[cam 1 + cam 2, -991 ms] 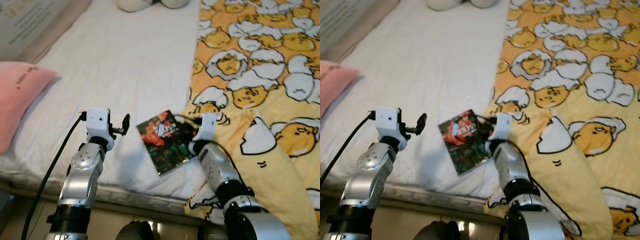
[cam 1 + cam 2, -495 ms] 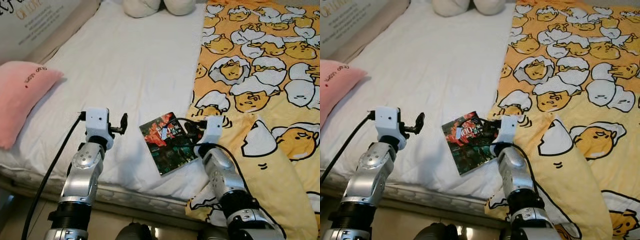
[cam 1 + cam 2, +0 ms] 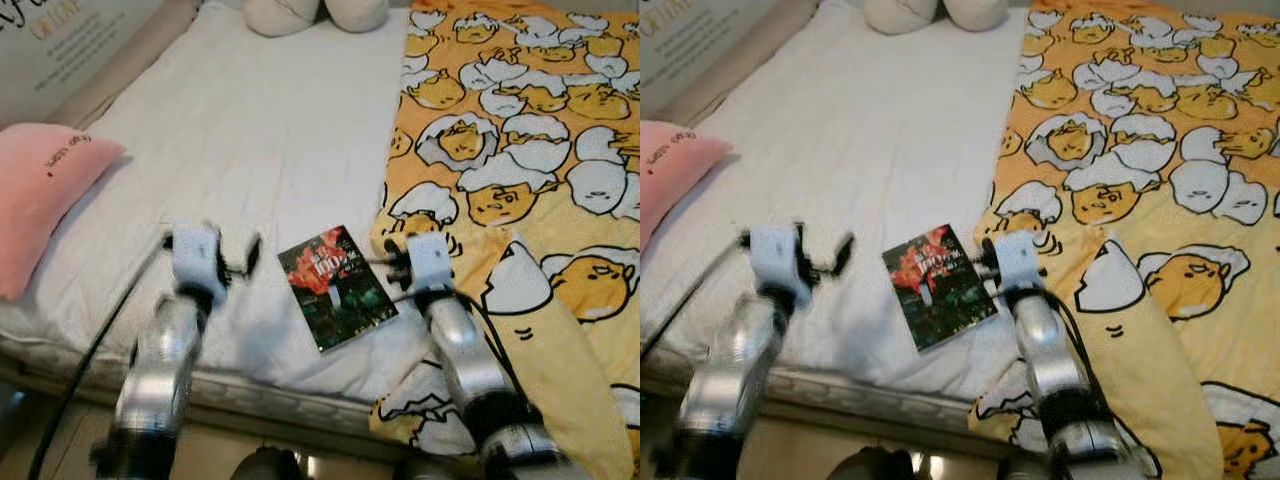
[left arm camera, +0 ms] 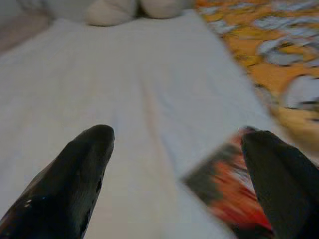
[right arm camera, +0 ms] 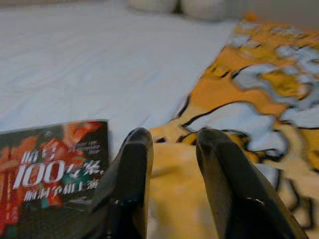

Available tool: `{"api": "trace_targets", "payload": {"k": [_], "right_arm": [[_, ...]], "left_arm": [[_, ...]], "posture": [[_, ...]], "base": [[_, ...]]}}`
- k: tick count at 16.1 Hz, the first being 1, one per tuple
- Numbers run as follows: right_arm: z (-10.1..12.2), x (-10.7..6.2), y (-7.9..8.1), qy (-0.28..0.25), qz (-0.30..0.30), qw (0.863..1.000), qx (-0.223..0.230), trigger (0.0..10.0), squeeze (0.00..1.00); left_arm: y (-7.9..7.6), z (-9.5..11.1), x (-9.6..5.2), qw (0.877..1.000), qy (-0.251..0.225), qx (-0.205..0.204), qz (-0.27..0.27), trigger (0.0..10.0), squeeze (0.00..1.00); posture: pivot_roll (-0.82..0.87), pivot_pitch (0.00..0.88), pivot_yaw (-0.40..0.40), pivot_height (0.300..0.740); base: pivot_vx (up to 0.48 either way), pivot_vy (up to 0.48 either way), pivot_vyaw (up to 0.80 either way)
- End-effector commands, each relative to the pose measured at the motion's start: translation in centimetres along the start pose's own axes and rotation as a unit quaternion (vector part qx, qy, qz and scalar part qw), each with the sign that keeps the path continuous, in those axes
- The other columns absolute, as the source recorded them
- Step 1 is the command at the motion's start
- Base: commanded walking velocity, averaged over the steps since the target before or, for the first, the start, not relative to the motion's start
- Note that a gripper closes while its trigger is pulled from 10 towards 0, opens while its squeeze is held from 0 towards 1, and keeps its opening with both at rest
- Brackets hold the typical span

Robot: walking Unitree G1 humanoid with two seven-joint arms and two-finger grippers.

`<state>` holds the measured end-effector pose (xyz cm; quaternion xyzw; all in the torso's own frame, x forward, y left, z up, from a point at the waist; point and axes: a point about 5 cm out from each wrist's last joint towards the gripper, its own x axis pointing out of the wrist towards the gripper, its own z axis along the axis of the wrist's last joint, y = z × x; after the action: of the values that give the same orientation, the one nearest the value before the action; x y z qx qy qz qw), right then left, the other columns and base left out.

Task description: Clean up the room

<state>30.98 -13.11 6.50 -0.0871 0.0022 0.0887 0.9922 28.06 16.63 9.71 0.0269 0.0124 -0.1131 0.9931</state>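
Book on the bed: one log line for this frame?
book: flat on white sheet, at blanket edge | right tool: beside book, nothing held | left tool: open, over sheet

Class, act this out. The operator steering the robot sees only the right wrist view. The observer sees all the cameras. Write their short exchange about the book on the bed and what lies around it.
Operator: I see the book beside my right hand. Where is the left hand?
Observer: The left hand hovers over the white sheet on the book's other side, with its fingers wide apart and nothing in them.
Operator: Is there anything else on that side of the bed?
Observer: A pink pillow lies at the bed's edge on the robot's far left, well apart from the book.
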Motion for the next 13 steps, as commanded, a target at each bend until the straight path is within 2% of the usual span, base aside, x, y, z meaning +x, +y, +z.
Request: {"api": "trace_targets", "payload": {"k": [1, 2, 3, 4, 5, 6, 7, 8, 9, 10, 11, 12, 13], "right_arm": [[0.3, -1.4, -0.8, -0.037, -0.043, 0.998, 0.021, 10.0, 1.0], [0.2, -2.1, -0.9, -0.042, -0.051, 0.998, 0.02, 10.0, 1.0], [-0.2, -2.9, -0.6, -0.041, -0.053, 0.997, 0.022, 10.0, 1.0], [-0.6, -3.1, 0.1, -0.034, -0.049, 0.998, 0.028, 10.0, 1.0], [-0.6, -3.1, 0.6, -0.032, -0.044, 0.998, 0.036, 10.0, 1.0], [-0.5, -3.0, 0.7, -0.033, -0.046, 0.997, 0.044, 10.0, 1.0], [-0.4, -3.5, 0.3, -0.031, -0.069, 0.995, 0.058, 10.0, 1.0], [0.0, -4.4, 0.0, -0.035, -0.08, 0.994, 0.063, 10.0, 1.0], [0.5, -5.5, -0.1, -0.042, -0.071, 0.995, 0.052, 10.0, 1.0], [0.5, -6.6, -0.5, -0.037, -0.053, 0.997, 0.03, 10.0, 1.0], [0.4, -6.9, -0.7, -0.033, -0.045, 0.998, 0.023, 10.0, 1.0], [-0.4, -6.5, -1.3, -0.003, -0.026, 1.0, -0.001, 10.0, 1.0], [-0.3, -6.1, -1.5, -0.001, -0.02, 1.0, 0.001, 10.0, 0.0]], "left_arm": [[-0.5, 0.5, -1.2, 1.0, -0.024, 0.01, 0.005, 10.0, 0.0], [-0.8, 0.7, -1.4, 0.999, -0.026, 0.013, 0.016, 10.0, 0.0], [-1.7, 0.8, -1.3, 0.999, -0.021, -0.03, 0.03, 10.0, 0.0], [-2.4, 0.6, -1.0, 0.999, -0.026, -0.044, 0.016, 10.0, 1.0], [-2.7, 0.5, -0.9, 0.999, -0.024, -0.04, 0.007, 10.0, 1.0], [-2.9, 0.5, -0.9, 0.998, -0.024, -0.054, 0.001, 10.0, 1.0], [-3.0, 0.5, -1.3, 0.999, -0.028, -0.045, -0.001, 10.0, 1.0], [-2.8, 0.1, -2.4, 0.999, -0.029, -0.042, 0.003, 10.0, 1.0], [-2.8, -0.5, -3.6, 0.998, -0.019, -0.051, 0.01, 10.0, 1.0], [-3.1, -1.8, -4.0, 0.998, 0.004, -0.062, 0.025, 10.0, 1.0], [-3.2, -2.2, -4.0, 0.997, 0.012, -0.067, 0.033, 10.0, 1.0], [-3.7, -2.0, -2.2, 0.997, 0.006, -0.069, 0.047, 10.0, 0.0], [-4.0, -1.9, -1.6, 0.997, 0.006, -0.062, 0.049, 10.0, 0.0]], "posture": [[-0.04, 0.082, 0.075, 0.74], [-0.04, 0.083, 0.075, 0.74], [-0.04, 0.077, 0.072, 0.74], [-0.05, 0.076, 0.074, 0.74], [-0.05, 0.076, 0.074, 0.74], [-0.06, 0.065, 0.071, 0.74], [-0.06, 0.055, 0.06, 0.74], [-0.07, 0.048, 0.054, 0.74], [-0.08, 0.044, 0.046, 0.74], [-0.12, 0.033, 0.005, 0.74], [-0.12, 0.033, 0.005, 0.74], [-0.14, 0.031, -0.03, 0.74], [-0.15, 0.029, -0.036, 0.74]], "base": [[0.0, 0.0, 0.0], [0.0, 0.0, 0.0], [0.0, 0.0, 0.0], [0.0, 0.0, 0.0], [0.0, 0.0, 0.0], [0.0, 0.0, 0.0], [0.0, 0.0, 0.0], [0.0, 0.0, 0.0], [0.0, 0.0, 0.0], [0.0, 0.0, 0.0], [0.0, 0.0, 0.0], [0.0, 0.0, 0.0], [0.0, 0.0, 0.0]]}}
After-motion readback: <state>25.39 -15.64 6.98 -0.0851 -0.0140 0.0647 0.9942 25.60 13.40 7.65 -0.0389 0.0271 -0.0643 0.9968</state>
